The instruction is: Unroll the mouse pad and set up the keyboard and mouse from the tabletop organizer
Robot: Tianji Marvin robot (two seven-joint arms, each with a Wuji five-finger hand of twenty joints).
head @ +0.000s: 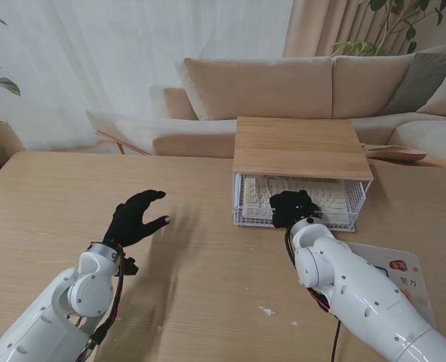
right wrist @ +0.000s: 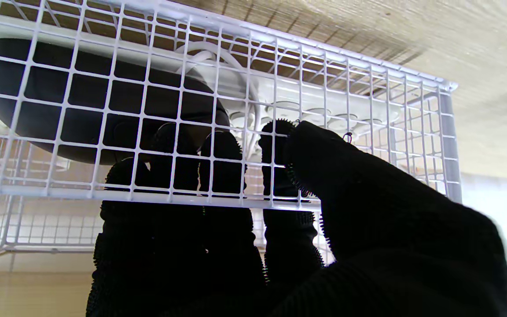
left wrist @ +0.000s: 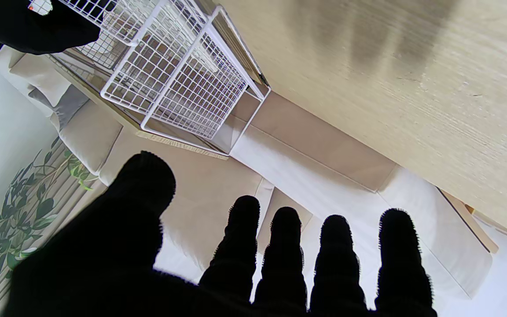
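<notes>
Two hands: both wear black gloves and rise from the near edge of a pale wooden counter [head: 56, 196].
Left hand [head: 136, 217]: at about 9 o'clock from the counter's middle, hovering over bare wood, fingers [left wrist: 337, 259] spread apart, holding nothing.
Right hand [head: 293, 209]: at about 2 o'clock, pushed against the front of the organizer; its fingers [right wrist: 218, 154] curl around the white wire of the basket front, with the thumb [right wrist: 324, 163] pressed against the mesh from outside. It grips the wire.
Organizer [head: 302, 147]: a wooden top over a white wire basket [right wrist: 368, 101], standing on the counter at 1 o'clock.
Keyboard [head: 324, 197]: white, lying inside the basket, behind the right hand.
Mouse [right wrist: 82, 101]: a dark rounded shape inside the basket, just beyond the fingertips, beside a white cable [right wrist: 240, 75].
Mouse pad [head: 404, 275]: light coloured with small printed pictures, lying on the counter at 4 o'clock, partly hidden under the right arm; how far it is unrolled cannot be told.
Background: a beige sofa [head: 283, 90] beyond the counter.
</notes>
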